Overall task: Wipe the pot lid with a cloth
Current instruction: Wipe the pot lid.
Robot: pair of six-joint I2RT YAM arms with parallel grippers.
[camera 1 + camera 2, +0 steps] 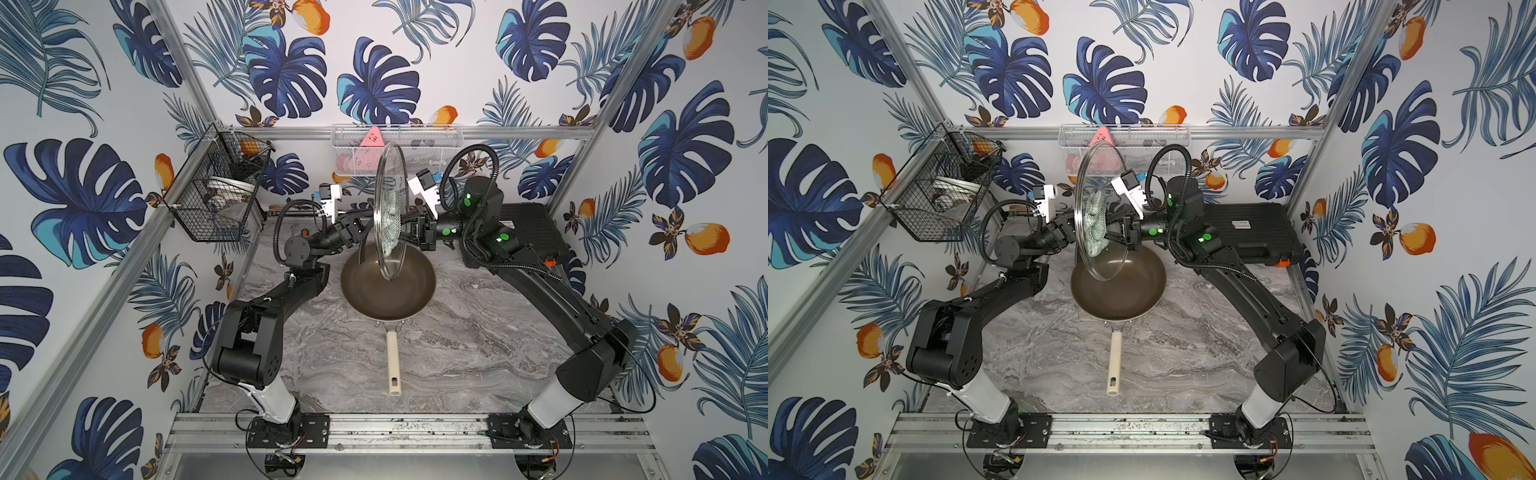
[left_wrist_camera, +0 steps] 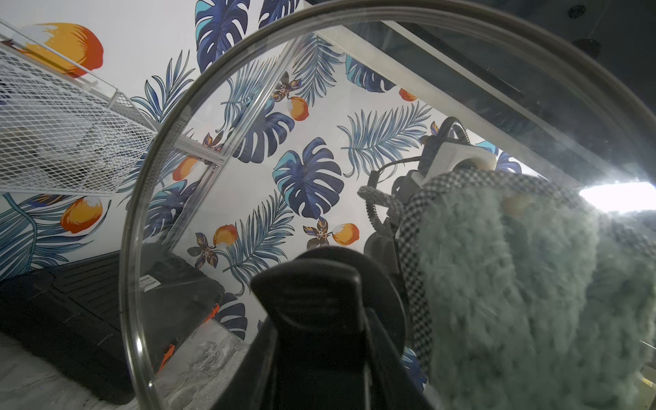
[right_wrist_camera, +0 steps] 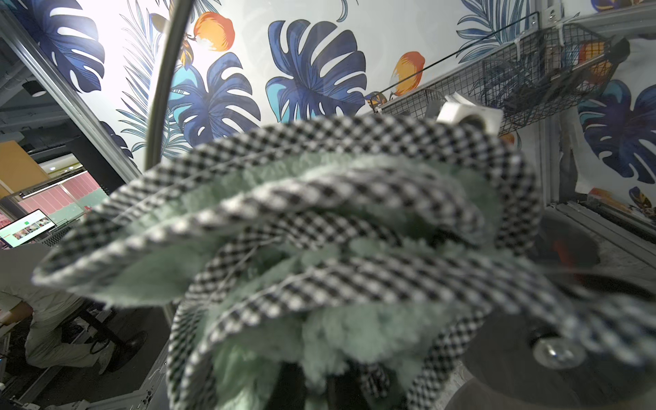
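Note:
The pot lid, clear glass with a metal rim, stands on edge above the dark pan. My left gripper is shut on the lid's black handle. From the other side, my right gripper is shut on the cloth, a bunched mint-green cloth with a black-and-white checked border. The cloth presses against the lid's inner face and shows through the glass. The cloth hides the right fingers.
The pan's cream handle points toward the front of the marble table. A black wire basket hangs at the back left. A white mesh basket is on the back wall. A black case lies at the back right.

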